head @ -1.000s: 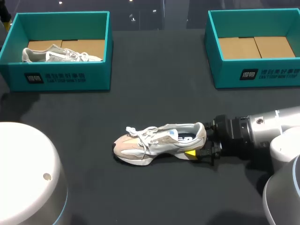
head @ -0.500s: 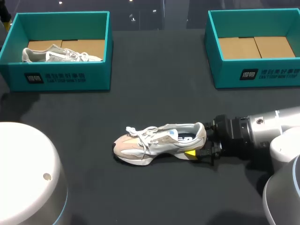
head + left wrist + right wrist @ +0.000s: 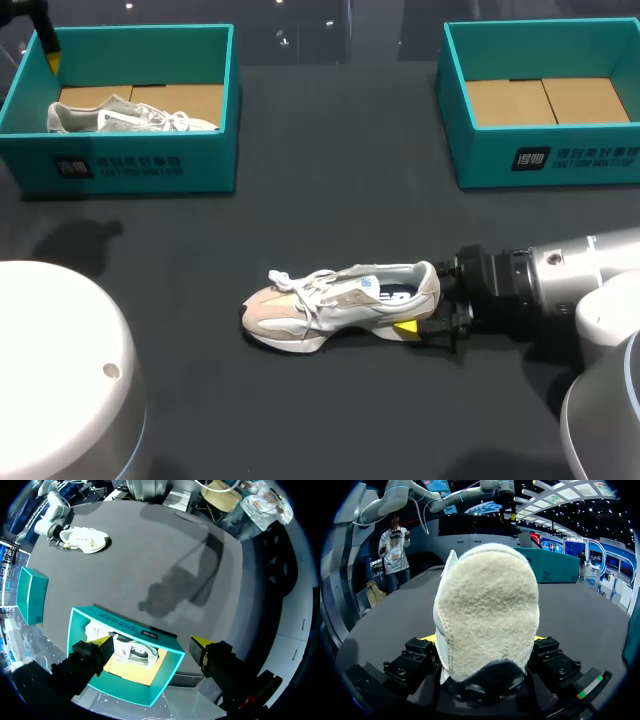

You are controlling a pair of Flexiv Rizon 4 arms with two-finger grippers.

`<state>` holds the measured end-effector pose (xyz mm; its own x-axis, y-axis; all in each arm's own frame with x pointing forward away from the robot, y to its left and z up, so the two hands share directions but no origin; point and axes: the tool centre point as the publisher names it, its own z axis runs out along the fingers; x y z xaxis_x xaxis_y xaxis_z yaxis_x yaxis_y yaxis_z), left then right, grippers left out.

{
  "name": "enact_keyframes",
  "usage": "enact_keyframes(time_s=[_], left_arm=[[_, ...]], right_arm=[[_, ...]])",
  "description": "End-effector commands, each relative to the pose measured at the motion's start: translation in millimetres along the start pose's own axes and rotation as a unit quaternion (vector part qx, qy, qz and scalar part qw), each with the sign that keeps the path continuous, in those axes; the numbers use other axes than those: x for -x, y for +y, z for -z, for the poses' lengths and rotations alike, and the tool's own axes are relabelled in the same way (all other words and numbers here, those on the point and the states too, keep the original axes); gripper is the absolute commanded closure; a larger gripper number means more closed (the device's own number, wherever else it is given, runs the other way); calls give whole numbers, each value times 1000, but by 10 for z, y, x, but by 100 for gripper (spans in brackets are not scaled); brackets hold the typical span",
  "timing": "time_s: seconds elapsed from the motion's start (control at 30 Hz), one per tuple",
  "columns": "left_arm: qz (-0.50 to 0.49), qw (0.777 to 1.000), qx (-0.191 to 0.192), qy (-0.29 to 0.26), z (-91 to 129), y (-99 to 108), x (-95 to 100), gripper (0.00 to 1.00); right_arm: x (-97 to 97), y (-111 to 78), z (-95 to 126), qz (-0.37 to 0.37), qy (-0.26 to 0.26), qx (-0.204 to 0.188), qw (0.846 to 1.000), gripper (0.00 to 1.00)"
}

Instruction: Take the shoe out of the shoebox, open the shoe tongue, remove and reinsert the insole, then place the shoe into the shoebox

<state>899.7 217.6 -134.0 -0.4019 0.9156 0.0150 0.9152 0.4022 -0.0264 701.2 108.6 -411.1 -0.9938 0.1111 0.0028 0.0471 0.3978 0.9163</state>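
Observation:
A beige and white shoe lies on its sole in the middle of the black table, toe toward the left. My right gripper is at its heel; in the right wrist view the heel fills the space between the fingers, which press on it from both sides. My left gripper hangs open high over the left teal shoebox, which holds a second pale shoe. In the head view only a black finger of the left gripper with a yellow tip shows, at the far left corner.
The left shoebox stands at the back left. A second teal shoebox, with only its cardboard floor showing, stands at the back right. Bare black table lies between the boxes and the shoe.
My left gripper has moved further into the head view at the far left corner, and its shadow on the table has shifted. The right arm and the shoe have not moved.

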Motion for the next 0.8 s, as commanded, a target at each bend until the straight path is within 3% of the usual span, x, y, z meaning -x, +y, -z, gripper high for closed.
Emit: enact_keyframes(time_s=[0.03,0.07,0.47,0.5,0.63,0.8], left_arm=[[302,953,-25,-10,-51,-626,79,0],[307,951,2,-16,-57,-716,103,0],[307,951,2,-16,-57,-716,103,0],[319,948,-10,-18,-31,-793,136,0],[422,906,-6,-14,-36,-1157,338,0],[556,831,11,19,-55,-1613,564,0]], right_arm=[[-8,11,-26,-1,0,-3,1000,100],[-8,11,-26,-1,0,-3,1000,100],[-8,11,-26,-1,0,-3,1000,100],[-8,11,-26,-1,0,-3,1000,100],[-8,11,-26,-1,0,-3,1000,100],[-8,11,-26,-1,0,-3,1000,100]])
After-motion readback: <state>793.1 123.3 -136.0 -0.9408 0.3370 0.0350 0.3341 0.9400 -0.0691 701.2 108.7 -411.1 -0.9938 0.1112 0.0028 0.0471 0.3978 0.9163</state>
